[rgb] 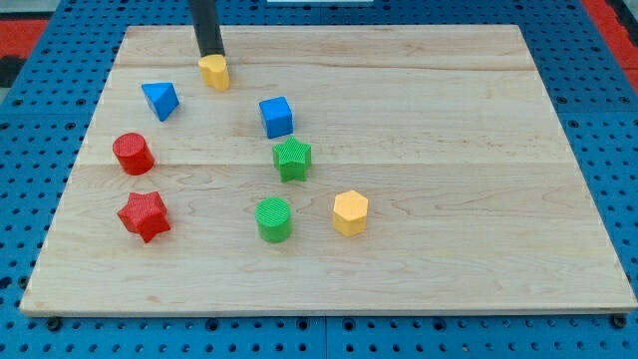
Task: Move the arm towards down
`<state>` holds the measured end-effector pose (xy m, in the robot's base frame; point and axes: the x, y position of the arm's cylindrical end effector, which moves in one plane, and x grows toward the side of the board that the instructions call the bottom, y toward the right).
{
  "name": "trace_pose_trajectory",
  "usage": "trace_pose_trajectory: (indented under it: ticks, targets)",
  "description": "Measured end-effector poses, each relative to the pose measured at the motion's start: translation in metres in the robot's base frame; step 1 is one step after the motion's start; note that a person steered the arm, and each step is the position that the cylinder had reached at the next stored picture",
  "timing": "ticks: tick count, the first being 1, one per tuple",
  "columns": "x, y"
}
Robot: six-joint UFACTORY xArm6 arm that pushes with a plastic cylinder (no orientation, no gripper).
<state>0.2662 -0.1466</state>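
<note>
My tip (210,56) is at the view's top left, touching the top edge of a small yellow block (214,73). A blue triangular block (159,100) lies to the lower left of it. A blue cube (276,117) lies to the lower right. Below that sit a green star (292,159), a green cylinder (273,219) and a yellow hexagonal block (350,212). At the view's left are a red cylinder (133,154) and a red star (144,215).
The blocks rest on a pale wooden board (478,150), which lies on a blue pegboard (30,199). A red surface (40,25) shows at the view's top left corner.
</note>
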Motion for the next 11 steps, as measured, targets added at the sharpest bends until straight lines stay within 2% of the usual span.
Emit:
trace_pose_trajectory:
  ticks: [2,3,4,5,6,7,11]
  targets:
    - [0.018,0.000]
    - [-0.011,0.038]
    - [-0.012,0.103]
    - [-0.012,0.112]
    - [-0.025,0.181]
    - [-0.028,0.211]
    - [-0.036,0.249]
